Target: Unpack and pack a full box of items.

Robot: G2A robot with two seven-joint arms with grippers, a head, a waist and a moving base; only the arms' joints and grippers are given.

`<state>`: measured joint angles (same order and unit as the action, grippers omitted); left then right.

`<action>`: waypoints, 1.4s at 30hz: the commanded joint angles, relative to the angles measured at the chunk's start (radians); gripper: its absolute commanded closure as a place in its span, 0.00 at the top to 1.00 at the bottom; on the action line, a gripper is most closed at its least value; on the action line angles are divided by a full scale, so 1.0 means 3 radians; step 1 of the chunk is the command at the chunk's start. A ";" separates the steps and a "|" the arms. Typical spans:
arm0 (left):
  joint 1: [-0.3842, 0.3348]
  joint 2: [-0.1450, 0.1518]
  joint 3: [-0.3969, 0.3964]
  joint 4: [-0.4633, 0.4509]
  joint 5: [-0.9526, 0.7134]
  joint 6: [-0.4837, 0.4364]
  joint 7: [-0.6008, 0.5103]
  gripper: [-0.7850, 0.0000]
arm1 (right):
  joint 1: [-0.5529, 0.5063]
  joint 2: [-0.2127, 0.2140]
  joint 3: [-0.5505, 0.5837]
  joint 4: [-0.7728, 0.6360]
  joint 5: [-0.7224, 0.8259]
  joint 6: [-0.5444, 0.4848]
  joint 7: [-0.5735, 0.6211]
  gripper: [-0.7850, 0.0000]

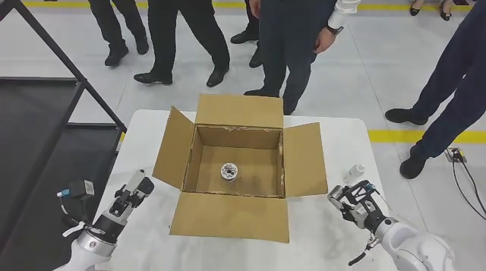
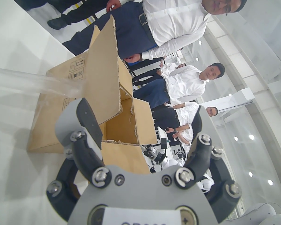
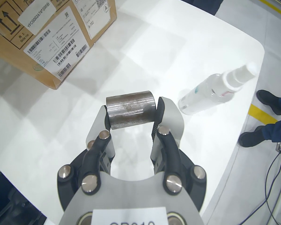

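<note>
Cardboard box stands open mid-frame on your counter; lower right, your right end effector grips a metal cylinder, and lower left, your left end effector gapes empty.

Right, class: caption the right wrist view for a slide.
Right claw shut on a cylinder; bottle and box on the table.

Cardboard box sits mid-table, all four flaps folded open. One small round item, pale with a dark centre, rests on its floor. The steel cylinder, dull grey and rust-flecked, lies crosswise between the right gripper's fingers. A white spray bottle sits on the table to the right of the box.
</note>
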<state>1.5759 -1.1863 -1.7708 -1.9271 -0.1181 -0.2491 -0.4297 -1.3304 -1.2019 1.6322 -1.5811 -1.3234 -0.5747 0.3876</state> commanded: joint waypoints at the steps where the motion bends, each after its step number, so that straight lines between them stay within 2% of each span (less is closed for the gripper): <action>1: 0.0003 0.0000 0.0000 0.0002 0.0001 0.0006 0.0008 1.00 | 0.0076 0.0001 -0.0023 0.0116 -0.0020 0.0040 0.0019 0.00; 11: 0.0004 0.0000 0.0010 -0.0001 -0.0002 0.0018 0.0006 1.00 | 0.0082 0.0003 -0.0048 0.0141 -0.0038 0.0055 0.0001 0.00; 24: -0.0049 0.0006 0.0052 -0.0021 0.0061 0.0107 0.0063 1.00 | 0.0507 0.0034 -0.0274 0.0896 -0.0341 -0.0026 -0.0382 0.00; 33: -0.0050 0.0008 0.0071 -0.0046 0.0113 0.0134 0.0117 1.00 | 0.0633 0.0058 -0.0360 0.1130 -0.0458 -0.0058 -0.0522 0.00; 35: -0.0050 0.0007 0.0077 -0.0051 0.0116 0.0134 0.0132 1.00 | 0.0629 0.0064 -0.0374 0.1138 -0.0475 -0.0061 -0.0544 0.18; 37: -0.0049 0.0007 0.0081 -0.0053 0.0126 0.0133 0.0143 1.00 | 0.0622 0.0070 -0.0380 0.1135 -0.0484 -0.0061 -0.0566 0.26; 40: -0.0048 0.0008 0.0084 -0.0059 0.0132 0.0134 0.0160 1.00 | 0.0612 0.0080 -0.0380 0.1130 -0.0489 -0.0067 -0.0600 0.33; 42: -0.0045 0.0008 0.0089 -0.0061 0.0137 0.0132 0.0168 1.00 | 0.0600 0.0085 -0.0383 0.1113 -0.0485 -0.0062 -0.0615 0.42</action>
<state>1.5619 -1.1840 -1.7448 -1.9450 -0.0778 -0.2090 -0.3804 -1.1488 -1.1769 1.5179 -1.2445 -1.4701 -0.5943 0.2049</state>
